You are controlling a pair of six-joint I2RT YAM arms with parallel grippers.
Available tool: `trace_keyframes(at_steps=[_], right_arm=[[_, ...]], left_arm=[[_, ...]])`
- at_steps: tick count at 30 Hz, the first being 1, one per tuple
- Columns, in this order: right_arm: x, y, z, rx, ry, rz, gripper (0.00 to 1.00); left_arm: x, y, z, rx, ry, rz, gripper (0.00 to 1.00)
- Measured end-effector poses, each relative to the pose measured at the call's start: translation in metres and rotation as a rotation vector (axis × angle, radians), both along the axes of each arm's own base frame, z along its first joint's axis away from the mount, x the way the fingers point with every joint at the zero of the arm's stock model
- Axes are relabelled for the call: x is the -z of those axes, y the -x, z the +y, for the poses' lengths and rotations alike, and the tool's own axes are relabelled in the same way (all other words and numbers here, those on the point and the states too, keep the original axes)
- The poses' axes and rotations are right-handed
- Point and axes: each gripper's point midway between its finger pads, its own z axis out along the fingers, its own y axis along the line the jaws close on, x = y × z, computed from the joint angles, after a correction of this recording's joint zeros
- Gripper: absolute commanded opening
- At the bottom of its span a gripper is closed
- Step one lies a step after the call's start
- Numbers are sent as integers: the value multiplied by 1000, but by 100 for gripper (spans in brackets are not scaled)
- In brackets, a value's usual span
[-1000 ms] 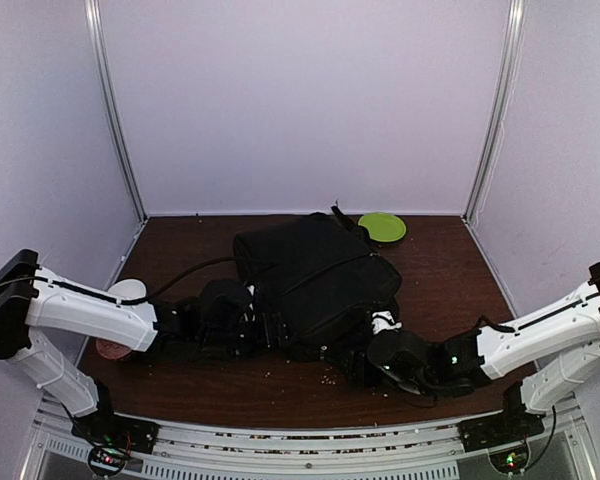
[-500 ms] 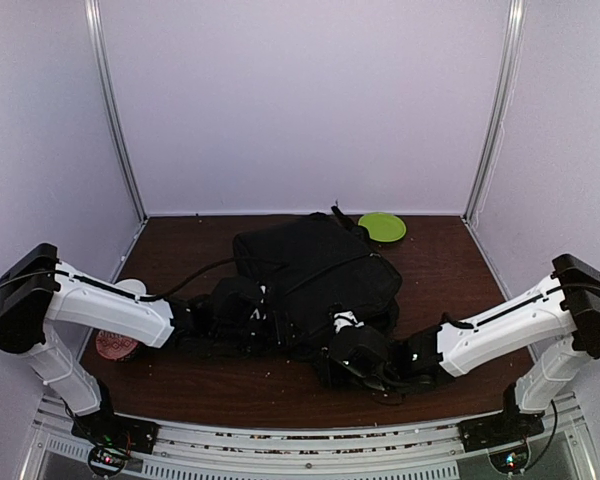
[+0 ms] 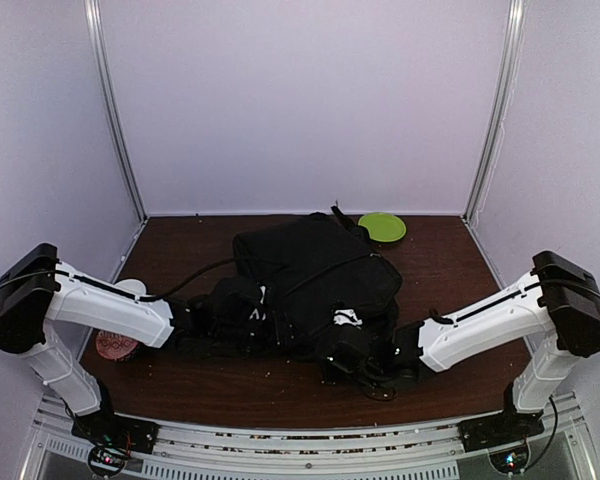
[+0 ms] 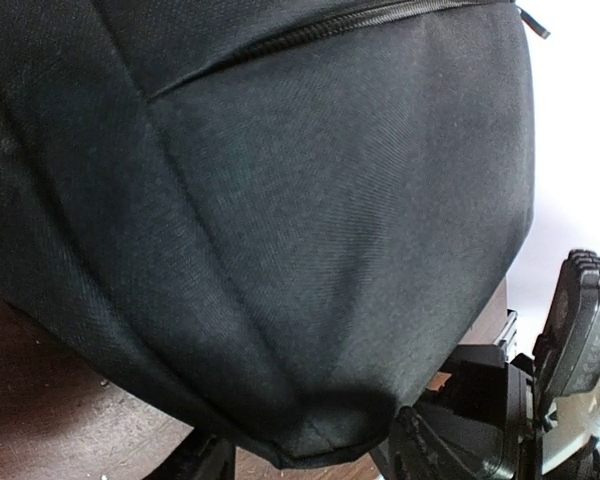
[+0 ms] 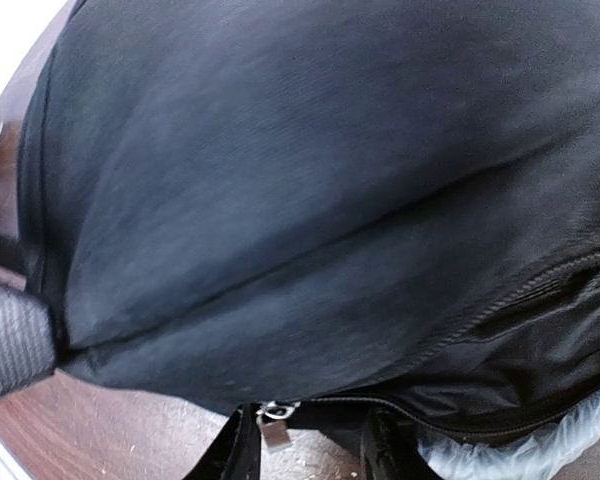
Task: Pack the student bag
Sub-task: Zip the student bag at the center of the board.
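Observation:
The black student bag (image 3: 315,272) lies flat in the middle of the brown table. My left gripper (image 3: 263,318) is at its near left edge. In the left wrist view the bag (image 4: 280,200) fills the frame, and a fabric corner (image 4: 315,435) lies between my two parted fingers. My right gripper (image 3: 348,350) is at the bag's near edge. In the right wrist view the bag (image 5: 310,170) is close, and a silver zipper pull (image 5: 276,427) hangs loose between my parted fingertips (image 5: 242,452). Clear plastic (image 5: 540,445) shows in the open zip.
A green plate (image 3: 382,226) lies behind the bag at the back right. A white disc (image 3: 130,290) and a reddish round thing (image 3: 108,346) lie by my left arm. Crumbs dot the table's near part. A grey gripper finger pad (image 5: 10,345) shows at left.
My right gripper has slid left along the bag's near edge. My left gripper moved right against the bag's corner, then stayed still. The bag has kept its place.

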Motion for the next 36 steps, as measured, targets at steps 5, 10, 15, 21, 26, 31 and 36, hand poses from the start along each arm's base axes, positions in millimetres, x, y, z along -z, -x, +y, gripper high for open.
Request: trace_keyframes(at_steps=[5, 10, 15, 21, 26, 31, 36], right_arm=[[-2, -2, -13, 40, 1, -3, 35], [-9, 1, -43, 75, 15, -14, 37], [-9, 10, -54, 24, -19, -19, 47], [-28, 14, -33, -106, -90, -66, 51], [-38, 9, -21, -179, -137, -74, 52], [-39, 1, -20, -241, -143, -67, 51], [-35, 3, -15, -329, -136, -51, 49]], left_arm=[[-2, 0, 0, 1, 2, -4, 54], [-2, 0, 1, 3, 0, -8, 54], [-2, 0, 1, 6, -3, -10, 54], [-2, 1, 2, 10, -10, -13, 54], [-1, 1, 4, 12, -20, -10, 54], [-2, 1, 3, 14, -19, -14, 54], [-4, 1, 2, 17, -20, -19, 54]])
